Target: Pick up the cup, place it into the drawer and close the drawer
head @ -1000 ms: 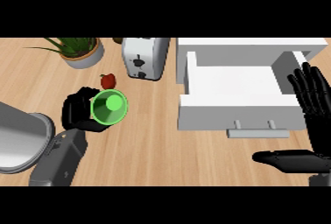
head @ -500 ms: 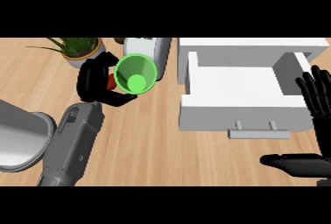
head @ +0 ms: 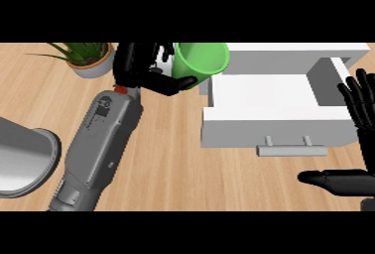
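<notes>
Your left hand [head: 150,69] is curled round the green cup [head: 199,62], roughly upright just left of the open white drawer [head: 273,110]. Bare wooden counter [head: 183,168] lies below the drawer; your right hand [head: 362,106] rests open at its right edge.

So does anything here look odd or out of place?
Only the green cup: it is off the counter, roughly upright in the left hand, whose fingers curl round it beside the open white drawer. Nothing looks spilled or damaged.
</notes>
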You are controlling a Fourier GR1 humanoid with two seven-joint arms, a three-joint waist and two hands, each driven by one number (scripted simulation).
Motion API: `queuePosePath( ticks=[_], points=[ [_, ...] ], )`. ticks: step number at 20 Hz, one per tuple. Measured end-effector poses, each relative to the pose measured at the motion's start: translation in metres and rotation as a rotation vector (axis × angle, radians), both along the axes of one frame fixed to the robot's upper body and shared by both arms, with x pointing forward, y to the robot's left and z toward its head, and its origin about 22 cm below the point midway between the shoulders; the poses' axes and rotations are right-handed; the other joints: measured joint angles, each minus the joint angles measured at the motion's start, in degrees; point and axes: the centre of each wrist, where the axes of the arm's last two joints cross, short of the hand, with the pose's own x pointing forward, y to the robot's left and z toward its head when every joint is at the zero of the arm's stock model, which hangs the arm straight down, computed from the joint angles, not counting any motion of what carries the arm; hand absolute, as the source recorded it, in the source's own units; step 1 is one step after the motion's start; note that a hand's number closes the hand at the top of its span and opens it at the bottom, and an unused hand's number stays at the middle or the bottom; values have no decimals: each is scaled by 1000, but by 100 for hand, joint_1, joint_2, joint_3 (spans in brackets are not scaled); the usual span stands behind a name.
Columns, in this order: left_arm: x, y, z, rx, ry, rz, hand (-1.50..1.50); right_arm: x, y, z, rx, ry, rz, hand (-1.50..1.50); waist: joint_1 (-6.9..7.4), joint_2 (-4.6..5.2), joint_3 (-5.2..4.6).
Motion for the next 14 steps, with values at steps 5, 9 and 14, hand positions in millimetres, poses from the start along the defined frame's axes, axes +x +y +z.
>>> queuePosePath(
  ticks=[5,9,14],
  points=[
    [7,-36,38,36,19,12,150,-5,1,-11,-5,3,12,-150,-61,12,-1],
    [14,-58,45,58,75,15,150,-5,-4,-11,-10,0,12,-150,-101,27,1],
    [19,-80,46,71,136,22,150,2,-5,-5,-11,-5,19,-150,-149,40,0]
  ],
)
